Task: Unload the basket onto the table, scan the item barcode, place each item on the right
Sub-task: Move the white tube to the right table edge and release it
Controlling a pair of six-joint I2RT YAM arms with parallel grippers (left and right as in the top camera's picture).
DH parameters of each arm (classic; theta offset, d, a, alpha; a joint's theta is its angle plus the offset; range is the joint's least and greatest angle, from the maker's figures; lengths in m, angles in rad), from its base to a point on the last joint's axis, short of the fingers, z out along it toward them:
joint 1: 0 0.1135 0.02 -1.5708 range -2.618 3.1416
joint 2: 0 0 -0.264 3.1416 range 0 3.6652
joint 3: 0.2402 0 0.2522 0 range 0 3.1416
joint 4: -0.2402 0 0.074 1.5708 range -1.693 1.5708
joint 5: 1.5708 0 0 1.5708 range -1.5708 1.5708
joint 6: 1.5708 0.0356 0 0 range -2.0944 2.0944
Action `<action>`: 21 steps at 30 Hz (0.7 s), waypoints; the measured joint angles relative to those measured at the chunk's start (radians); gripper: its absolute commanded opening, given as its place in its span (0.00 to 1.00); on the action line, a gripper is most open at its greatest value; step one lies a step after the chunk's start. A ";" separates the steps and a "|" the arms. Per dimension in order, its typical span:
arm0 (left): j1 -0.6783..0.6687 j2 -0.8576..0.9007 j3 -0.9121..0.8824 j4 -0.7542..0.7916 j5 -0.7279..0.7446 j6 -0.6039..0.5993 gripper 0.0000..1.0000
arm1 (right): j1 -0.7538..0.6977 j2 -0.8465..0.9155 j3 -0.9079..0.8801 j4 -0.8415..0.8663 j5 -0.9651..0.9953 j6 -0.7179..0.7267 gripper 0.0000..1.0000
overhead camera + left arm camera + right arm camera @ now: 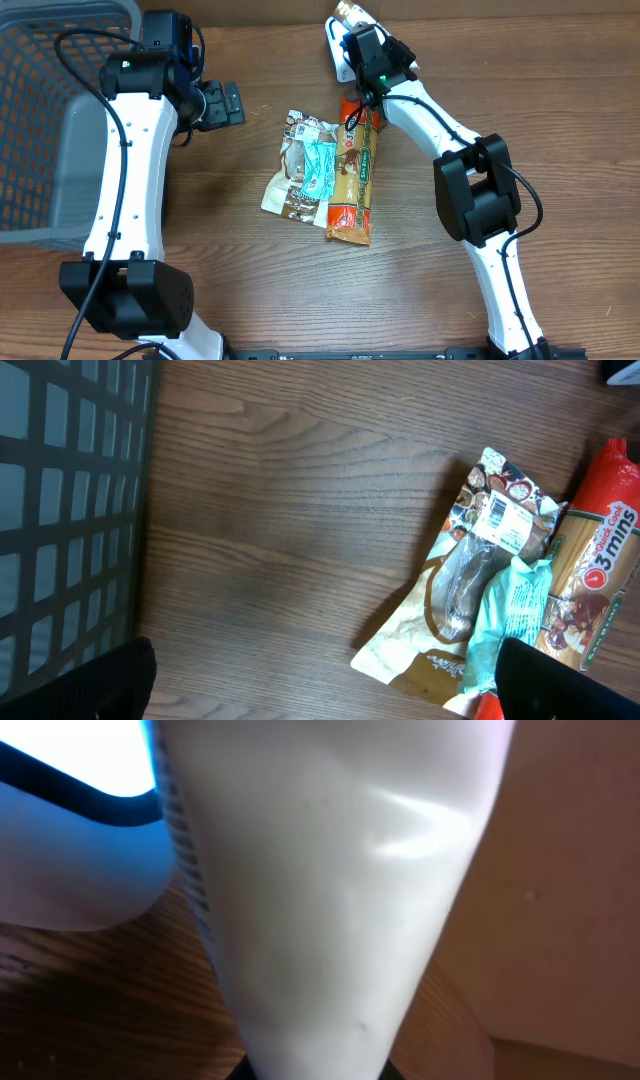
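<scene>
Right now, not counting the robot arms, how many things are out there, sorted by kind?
Food packets: 3 (cream pouch, teal packet, red pasta pack)
Baskets: 1 (grey basket)
Scanners: 1 (white scanner)
Tubes: 1 (white tube)
Total: 6

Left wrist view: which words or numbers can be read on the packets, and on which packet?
"Quick Cook": on the red noodle packet.
"3 mins": on the same packet.
Too small to read: the white barcode sticker on the beige pouch.
Blurred: the print on the teal packet.
</scene>
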 measured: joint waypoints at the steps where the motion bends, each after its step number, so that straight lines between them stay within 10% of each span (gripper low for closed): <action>1: 0.000 0.000 0.000 0.000 0.000 0.000 1.00 | 0.001 0.000 0.000 0.000 0.006 -0.001 0.03; 10: 0.000 0.000 0.000 0.000 0.000 0.000 1.00 | 0.026 -0.059 0.000 -0.325 -0.080 0.194 0.04; 21: 0.000 0.000 0.000 0.000 0.000 0.000 1.00 | -0.134 -0.591 0.049 -0.977 -0.400 0.806 0.04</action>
